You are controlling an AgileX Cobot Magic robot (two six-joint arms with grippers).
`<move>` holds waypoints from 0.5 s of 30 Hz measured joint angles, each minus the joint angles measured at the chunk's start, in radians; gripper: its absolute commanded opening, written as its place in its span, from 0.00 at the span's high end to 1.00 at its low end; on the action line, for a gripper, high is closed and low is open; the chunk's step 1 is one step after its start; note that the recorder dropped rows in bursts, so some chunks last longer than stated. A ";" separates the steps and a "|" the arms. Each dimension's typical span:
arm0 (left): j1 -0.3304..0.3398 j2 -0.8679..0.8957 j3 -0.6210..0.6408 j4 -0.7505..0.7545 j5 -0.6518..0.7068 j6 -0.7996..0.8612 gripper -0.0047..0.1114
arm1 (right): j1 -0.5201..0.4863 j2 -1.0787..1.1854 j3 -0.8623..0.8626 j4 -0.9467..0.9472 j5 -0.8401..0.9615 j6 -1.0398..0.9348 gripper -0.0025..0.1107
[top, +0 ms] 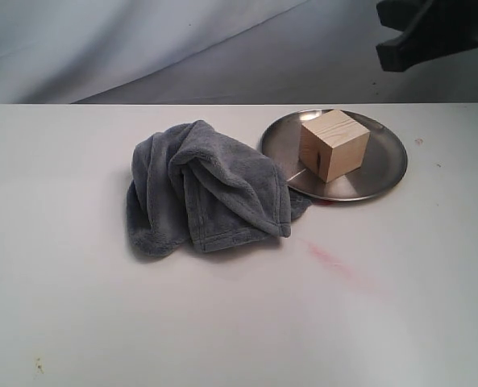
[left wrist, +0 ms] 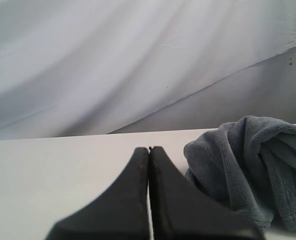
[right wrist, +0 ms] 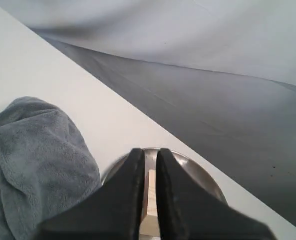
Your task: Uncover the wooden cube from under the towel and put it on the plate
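Observation:
The wooden cube (top: 334,145) stands on the steel plate (top: 384,161) at the back right of the table, uncovered. The blue-grey towel (top: 202,189) lies crumpled just left of the plate, its edge touching the rim. My right gripper (top: 388,36) hangs high above and in front of the plate. In the right wrist view its fingers are nearly together with only a thin gap and hold nothing (right wrist: 149,150); a strip of the cube (right wrist: 151,200) and the plate (right wrist: 197,175) show far below. My left gripper (left wrist: 148,149) is shut and empty, off to one side of the towel (left wrist: 252,165).
A faint pink smear (top: 335,266) marks the white table (top: 101,322) in front of the plate. A grey-white cloth backdrop (top: 142,48) hangs behind the table's far edge.

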 measured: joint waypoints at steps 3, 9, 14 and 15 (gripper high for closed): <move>0.000 0.000 0.000 0.000 0.000 0.000 0.96 | -0.003 -0.041 0.038 -0.105 -0.019 0.074 0.90; 0.000 0.000 0.000 0.000 0.000 0.000 0.96 | -0.005 -0.160 0.146 -0.474 -0.150 0.559 0.90; 0.000 0.000 0.000 0.000 0.000 0.000 0.96 | -0.027 -0.294 0.278 -0.653 -0.279 0.801 0.90; 0.000 0.000 0.000 0.000 0.000 0.000 0.96 | -0.043 -0.318 0.300 -0.663 -0.296 0.825 0.90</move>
